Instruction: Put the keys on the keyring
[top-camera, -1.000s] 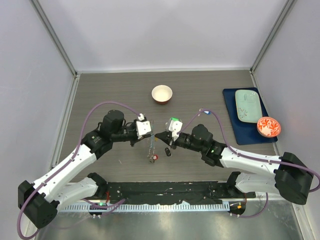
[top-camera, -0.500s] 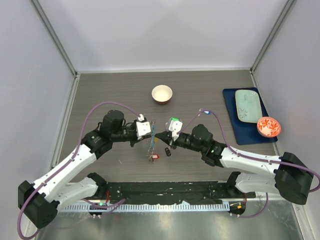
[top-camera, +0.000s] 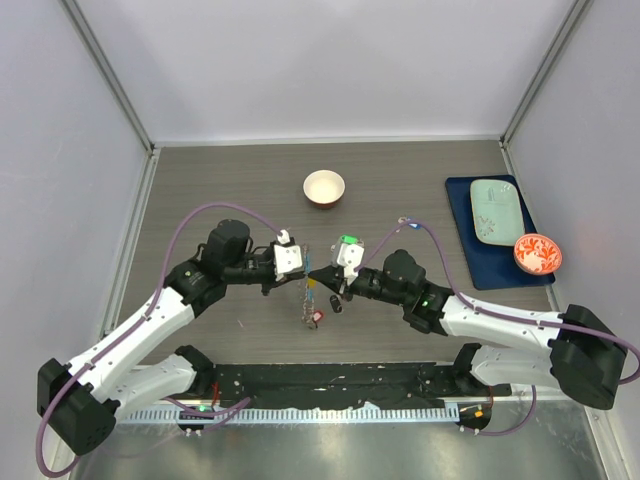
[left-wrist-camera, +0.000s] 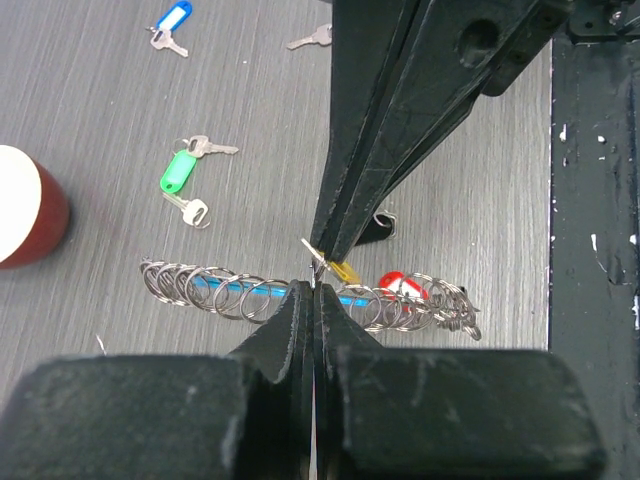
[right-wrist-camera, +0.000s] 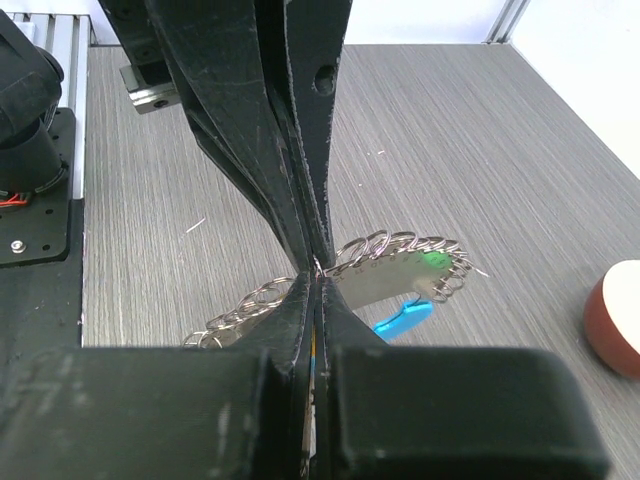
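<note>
Partway done. Up off the surface (left-wrist-camera: 480, 180), the keyring (left-wrist-camera: 230, 297): thin shiny wire loops with a smooth blue strip, red tag (left-wrist-camera: 400, 285) already on. Pinched shut on it, the left claw (left-wrist-camera: 313, 300). Shut too, the right claw (right-wrist-camera: 315, 285), tip to tip; cannot tell on what. Left to thread: green key (left-wrist-camera: 180, 172), blue key (left-wrist-camera: 172, 20), plain key (left-wrist-camera: 310, 38) of flat metal.

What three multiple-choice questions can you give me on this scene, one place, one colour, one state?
1. The pale green dish sits: A on the blue mat; B on the bare table; C on the rail.
2. The curved tag on the keyring is: A orange; B blue; C pink.
3. The left gripper and right gripper are: A wide open; B shut; C one open.
Answers: A, mat borders it; B, blue shows among the rings; B, fingers pressed together in both wrist views.
</note>
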